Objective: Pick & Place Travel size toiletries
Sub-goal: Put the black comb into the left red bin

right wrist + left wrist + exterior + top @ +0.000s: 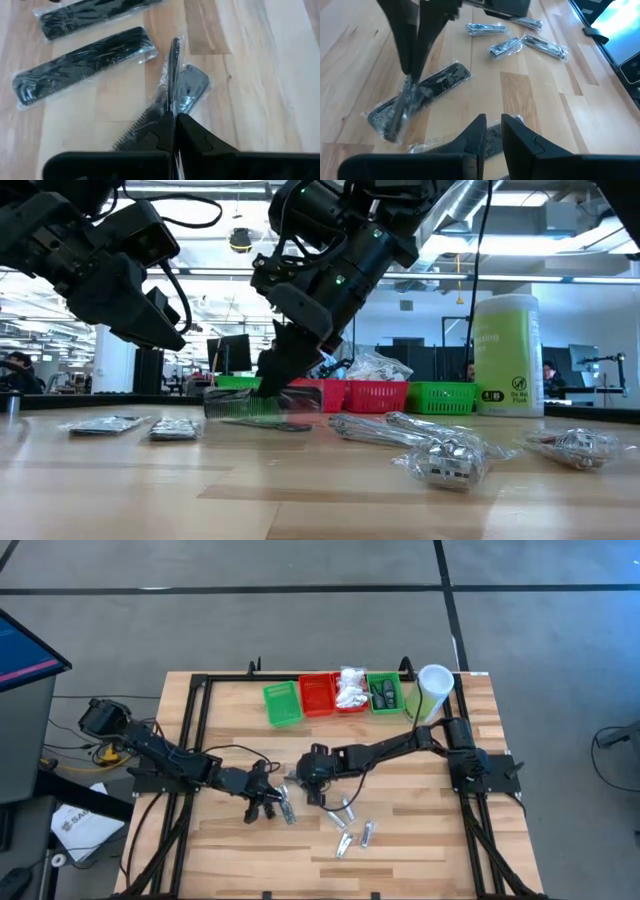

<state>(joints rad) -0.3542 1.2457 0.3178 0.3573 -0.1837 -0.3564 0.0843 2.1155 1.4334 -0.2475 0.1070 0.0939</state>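
right gripper (pixel 175 120) clamped on wrapped black comb (pixel 174 70), centre frame.
comb's long axis runs edge-on straight ahead of the fingers; left gripper (pixel 490 131) slightly parted, empty, arm lower left.

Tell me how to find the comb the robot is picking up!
Look at the middle of the wooden table, in front of the red tray. The right gripper pinches one wrapped black comb there. Unlike the combs lying flat beside it, this one stands on its edge between the fingers.
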